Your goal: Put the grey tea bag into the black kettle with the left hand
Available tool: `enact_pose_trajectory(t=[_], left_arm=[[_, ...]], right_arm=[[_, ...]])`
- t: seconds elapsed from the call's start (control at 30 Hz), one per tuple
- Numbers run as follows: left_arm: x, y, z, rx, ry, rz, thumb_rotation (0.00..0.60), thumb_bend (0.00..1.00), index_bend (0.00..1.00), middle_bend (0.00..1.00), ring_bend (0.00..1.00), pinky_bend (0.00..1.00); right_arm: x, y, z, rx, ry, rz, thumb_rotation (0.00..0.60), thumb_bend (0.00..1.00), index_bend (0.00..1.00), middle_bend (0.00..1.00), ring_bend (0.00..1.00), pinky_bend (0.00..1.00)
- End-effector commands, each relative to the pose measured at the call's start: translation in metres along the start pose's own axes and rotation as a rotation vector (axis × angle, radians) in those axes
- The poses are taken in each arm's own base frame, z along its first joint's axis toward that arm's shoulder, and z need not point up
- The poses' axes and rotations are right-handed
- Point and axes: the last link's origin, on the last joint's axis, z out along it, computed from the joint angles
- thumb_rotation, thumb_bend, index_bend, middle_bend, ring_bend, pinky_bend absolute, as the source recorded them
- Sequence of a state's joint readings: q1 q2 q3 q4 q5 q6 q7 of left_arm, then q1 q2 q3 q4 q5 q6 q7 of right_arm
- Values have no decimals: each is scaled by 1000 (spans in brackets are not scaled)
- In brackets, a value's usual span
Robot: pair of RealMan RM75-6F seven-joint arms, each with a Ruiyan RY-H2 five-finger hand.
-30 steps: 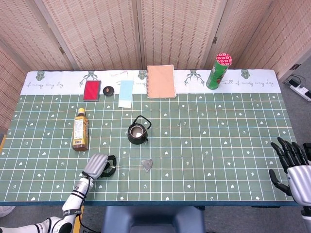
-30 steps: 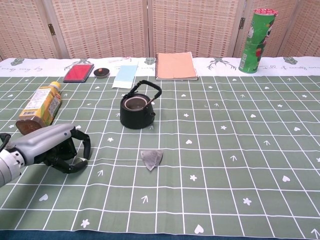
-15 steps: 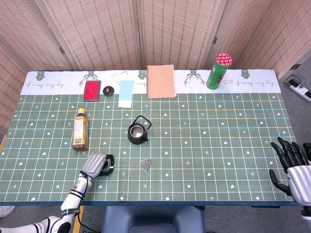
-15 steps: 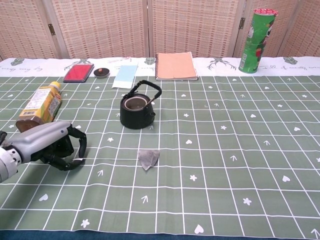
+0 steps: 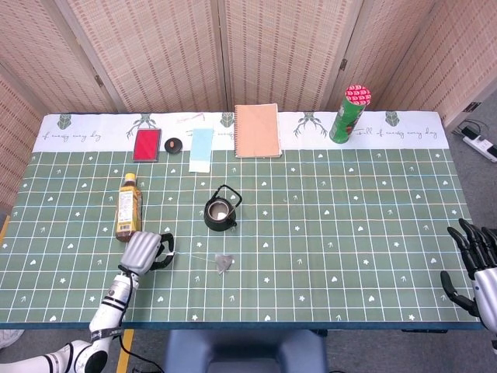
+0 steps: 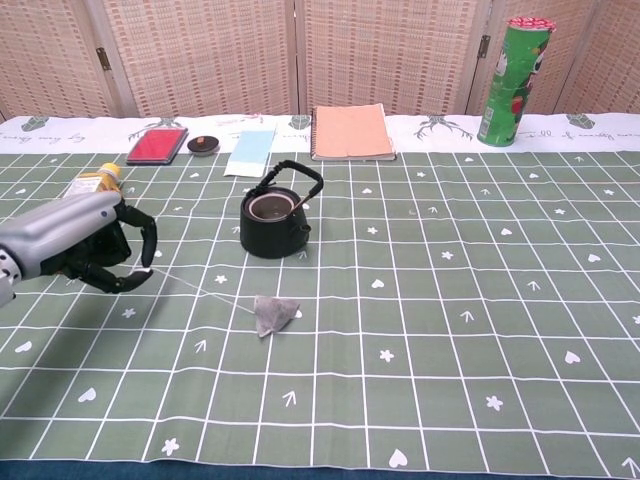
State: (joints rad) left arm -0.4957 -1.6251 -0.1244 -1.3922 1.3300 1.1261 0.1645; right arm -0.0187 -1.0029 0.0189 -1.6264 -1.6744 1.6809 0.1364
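Note:
The grey tea bag (image 5: 224,263) (image 6: 272,314) lies on the green cloth, in front of the black kettle (image 5: 220,211) (image 6: 275,215). A thin string runs taut from the bag to my left hand (image 5: 144,250) (image 6: 85,240). That hand is raised over the table's left side and pinches the string's end with its fingers curled in. The kettle stands upright with no lid on it and its handle up. My right hand (image 5: 475,268) hangs at the table's right front corner, empty, with its fingers spread. It shows only in the head view.
A tea bottle (image 5: 128,206) lies just behind my left hand. Along the back edge are a red case (image 5: 147,144), a small black disc (image 5: 173,143), a blue card (image 5: 202,149), an orange notebook (image 5: 257,130) and a tall green can (image 5: 349,114).
My left hand has risen and drawn back to the left, pulling the string taut. The tea bag has slid left after it. The right hand has shifted slightly outward.

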Motion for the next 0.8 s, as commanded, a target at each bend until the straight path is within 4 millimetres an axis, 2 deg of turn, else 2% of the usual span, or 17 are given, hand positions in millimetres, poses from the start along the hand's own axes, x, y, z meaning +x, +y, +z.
enact_pose_trajectory(t=[0.03,0.27,0.57,0.8], left_arm=[[21,16,4,-35,65,25,600,461,646,1000,994,964],[43,46,10,-78,123,58,600,461,646,1000,993,964],[81,86,35,-106,250,192,600,461,654,1000,994,964],[101,98,45,-90,304,221,600,461,656,1000,994,964]], right_arm=[[0,0,1,0,-1,2,600,478,0,0,0,0],[2,-1,-3,10,6,11,600,478,0,0,0,0],[2,-3,-6,40,-10,20,600,477,0,0,0,0],[0,-4,-6,50,-20,20,600,477,0,0,0,0]])
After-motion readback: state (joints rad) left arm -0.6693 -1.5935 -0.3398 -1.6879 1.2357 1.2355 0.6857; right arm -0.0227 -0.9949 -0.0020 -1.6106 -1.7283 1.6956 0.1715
